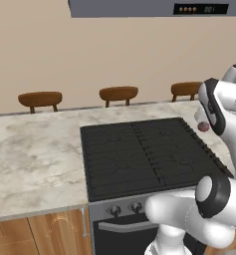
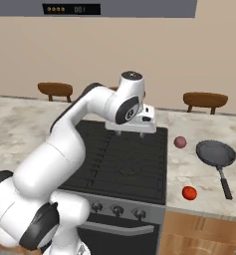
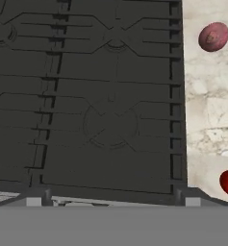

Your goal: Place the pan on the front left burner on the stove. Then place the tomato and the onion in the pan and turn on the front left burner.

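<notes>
The pincer [image 2: 130, 132] hangs over the stove [image 2: 120, 159] with its jaws spread wide, holding and touching nothing. Off to its right, on the marble table [image 2: 199, 182], the pan [image 2: 216, 153] sits upright with its handle pointing toward the front edge. The onion [image 2: 179, 142] lies between the pincer and the pan, just beside the stove's edge. The tomato [image 2: 189, 192] sits nearer the front, also right of the pincer. The arm arches up from the base, hand pointing down.
</notes>
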Robot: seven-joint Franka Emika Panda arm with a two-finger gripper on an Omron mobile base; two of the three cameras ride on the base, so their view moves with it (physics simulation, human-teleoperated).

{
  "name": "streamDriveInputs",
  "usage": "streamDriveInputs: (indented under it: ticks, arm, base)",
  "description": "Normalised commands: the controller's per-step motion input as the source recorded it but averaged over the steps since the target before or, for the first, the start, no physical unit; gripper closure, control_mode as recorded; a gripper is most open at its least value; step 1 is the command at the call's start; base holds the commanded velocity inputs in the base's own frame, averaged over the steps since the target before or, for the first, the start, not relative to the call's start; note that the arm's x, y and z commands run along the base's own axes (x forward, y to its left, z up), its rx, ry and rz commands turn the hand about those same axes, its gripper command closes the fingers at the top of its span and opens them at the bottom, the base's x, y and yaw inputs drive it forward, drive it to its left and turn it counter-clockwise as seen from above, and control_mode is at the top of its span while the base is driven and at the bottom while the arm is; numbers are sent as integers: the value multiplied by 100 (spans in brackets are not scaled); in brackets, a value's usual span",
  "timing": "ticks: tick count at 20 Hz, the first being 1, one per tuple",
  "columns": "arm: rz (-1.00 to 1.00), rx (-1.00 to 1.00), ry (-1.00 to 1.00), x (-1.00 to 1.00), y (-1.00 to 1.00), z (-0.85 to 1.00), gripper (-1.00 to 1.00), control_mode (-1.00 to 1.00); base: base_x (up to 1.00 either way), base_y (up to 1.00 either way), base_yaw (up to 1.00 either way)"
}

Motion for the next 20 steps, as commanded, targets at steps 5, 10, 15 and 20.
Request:
streamDriveInputs:
  ticks: [5,10,15,20]
  arm:
    - [-1,0,7,0,-42,-17,-100,-100]
    - [-1,0,6,0,-44,-17,-100,-100]
    - [-2,0,4,0,-50,-19,-100,-100]
    - [-2,0,2,0,-48,-17,-100,-100]
  base:
    - [0,0,0]
    - [0,0,0]
    - [0,0,0]
    - [0,0,0]
